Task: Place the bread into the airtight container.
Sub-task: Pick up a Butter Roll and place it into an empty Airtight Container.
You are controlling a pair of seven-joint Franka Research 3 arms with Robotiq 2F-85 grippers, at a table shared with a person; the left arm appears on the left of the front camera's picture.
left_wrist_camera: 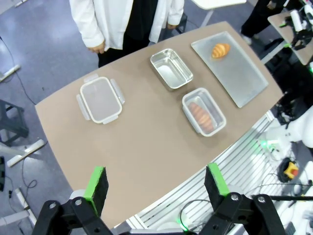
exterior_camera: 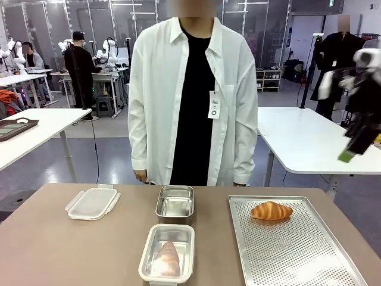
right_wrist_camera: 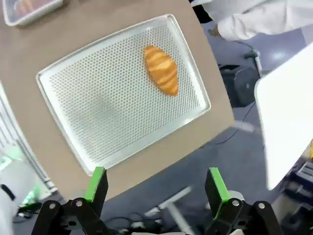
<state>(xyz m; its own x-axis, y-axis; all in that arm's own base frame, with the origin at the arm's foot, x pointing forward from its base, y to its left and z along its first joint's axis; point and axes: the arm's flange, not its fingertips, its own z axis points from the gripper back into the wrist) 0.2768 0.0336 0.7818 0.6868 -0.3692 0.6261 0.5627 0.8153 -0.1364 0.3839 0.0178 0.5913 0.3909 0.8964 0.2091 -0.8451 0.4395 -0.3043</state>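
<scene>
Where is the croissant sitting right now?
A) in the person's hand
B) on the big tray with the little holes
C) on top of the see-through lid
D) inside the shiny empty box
B: the croissant lies on the perforated tray, near its far end and apart from the empty metal container.

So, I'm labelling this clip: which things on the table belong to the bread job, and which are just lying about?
Job: croissant; empty steel container; loose lid.
Lying about: lidded container, already filled; perforated tray under the croissant.
</scene>
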